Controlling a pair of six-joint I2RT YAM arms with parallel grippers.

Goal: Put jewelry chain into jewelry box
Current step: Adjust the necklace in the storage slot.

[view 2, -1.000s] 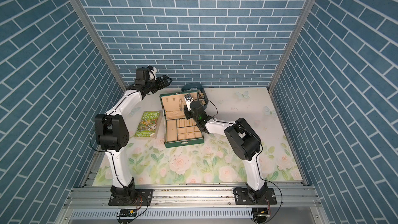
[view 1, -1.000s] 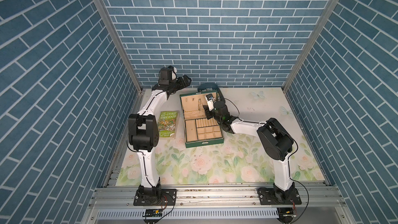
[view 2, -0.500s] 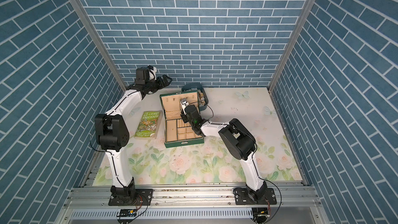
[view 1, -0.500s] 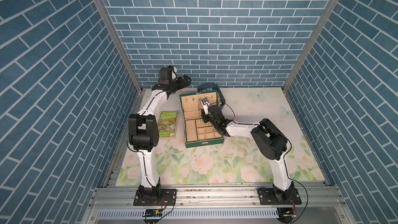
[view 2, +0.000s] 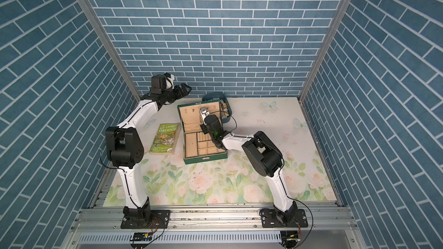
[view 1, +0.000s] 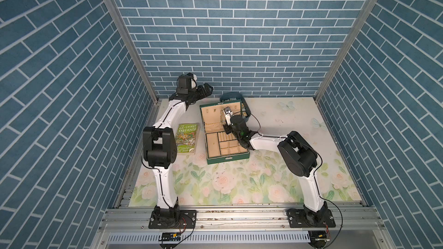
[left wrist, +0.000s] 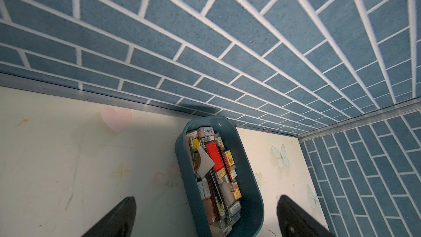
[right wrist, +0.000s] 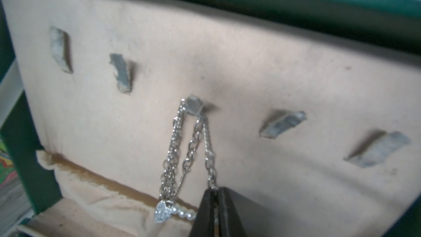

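The dark green jewelry box (view 1: 227,159) (view 2: 206,158) stands open mid-table, its beige lid upright. In the right wrist view the jewelry chain (right wrist: 190,153), pale metal links, hangs in loops from the middle lid hook (right wrist: 193,106). A heart charm (right wrist: 162,210) and small pearls dangle at its low end. My right gripper (right wrist: 215,190) (view 1: 224,123) is shut on one strand of the chain, close against the lid lining. My left gripper (view 1: 208,89) (left wrist: 206,198) hovers open and empty at the back left, high over the table, left of the tub.
A blue-grey oval tub (left wrist: 250,190) (view 1: 236,95) filled with small packets stands behind the box, against the back wall. A green paperback book (view 1: 187,137) (view 2: 165,138) lies left of the box. Other bare hooks (right wrist: 282,124) line the lid.
My right gripper has moved left, up to the lid, and closed its jaws on a strand of the chain. The left arm has not moved.
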